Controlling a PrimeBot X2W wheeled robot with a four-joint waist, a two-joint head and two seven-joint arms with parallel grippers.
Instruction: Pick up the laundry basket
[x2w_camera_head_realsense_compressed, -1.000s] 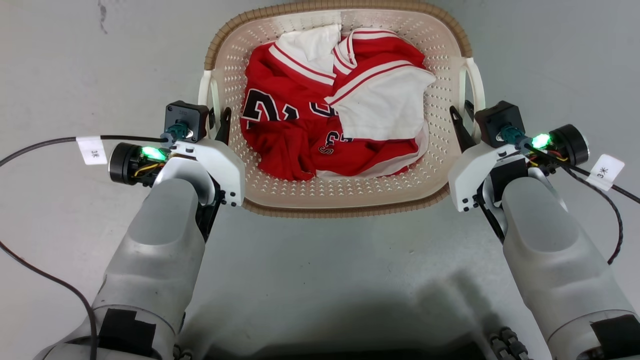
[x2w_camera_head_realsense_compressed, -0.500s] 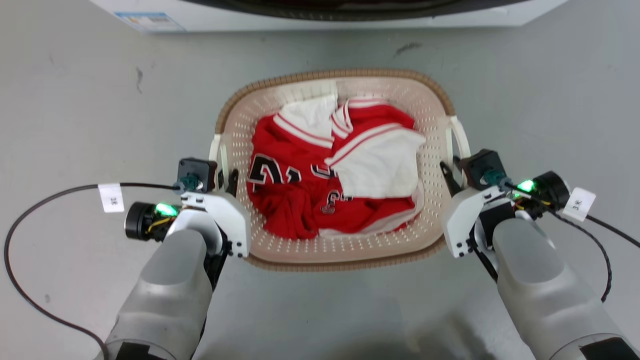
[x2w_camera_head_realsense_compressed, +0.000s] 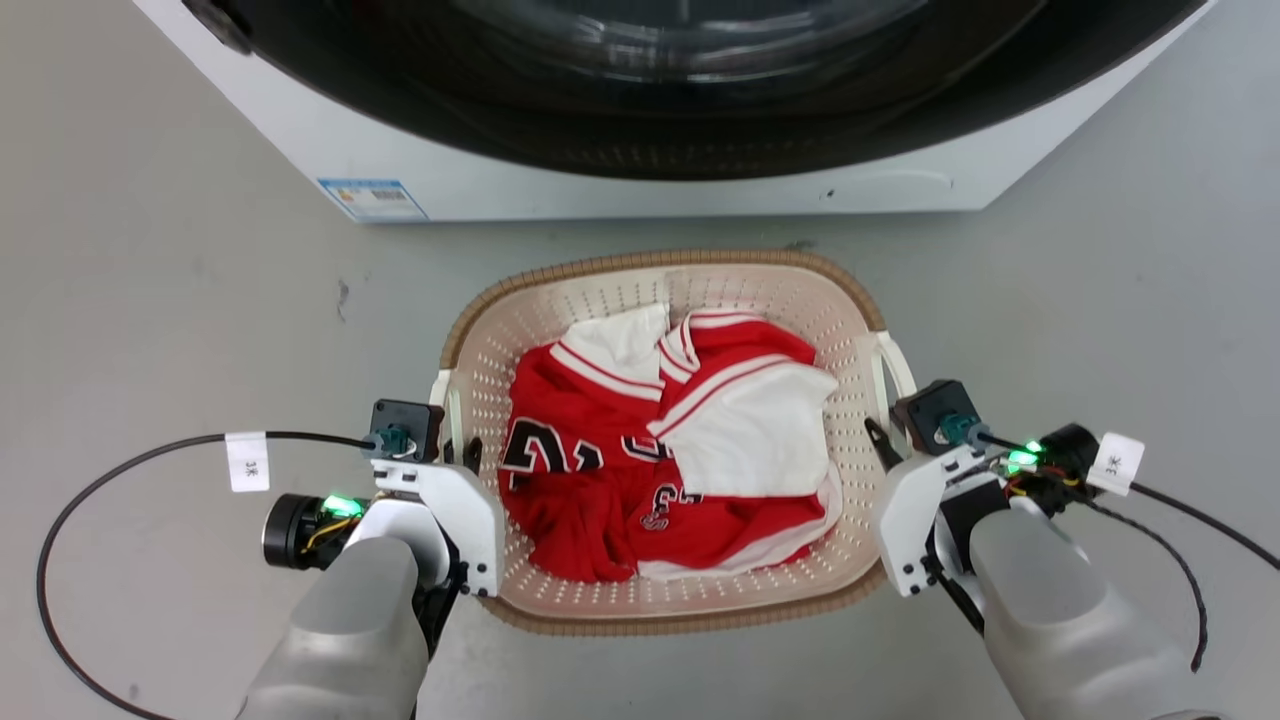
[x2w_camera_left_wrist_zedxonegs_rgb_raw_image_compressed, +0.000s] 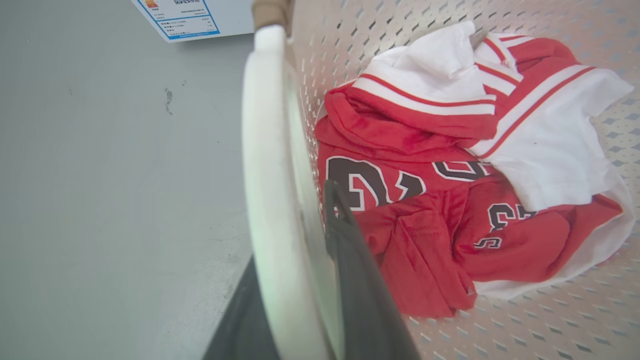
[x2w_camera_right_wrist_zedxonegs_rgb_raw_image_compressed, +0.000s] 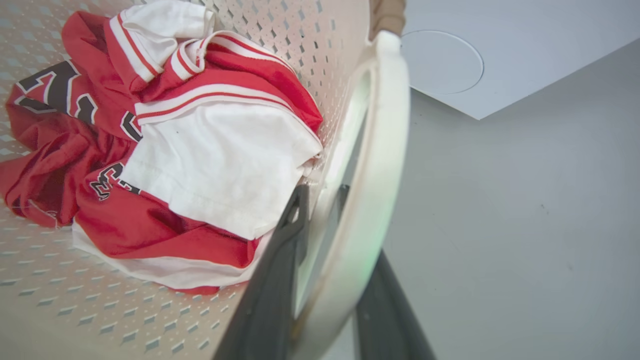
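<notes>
In front of washing machine, laundry basket with clothes is located. Left handle is clamped by left gripper, right handle by right gripper. Grasp is judged done; lift off floor is judged under way.

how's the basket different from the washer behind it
The basket is cream and perforated with a brown rim; the washer is smooth white with a dark door. The basket is far smaller than the washer. The basket shows a jersey inside; the washer's inside is hidden. Both are pale.
</notes>
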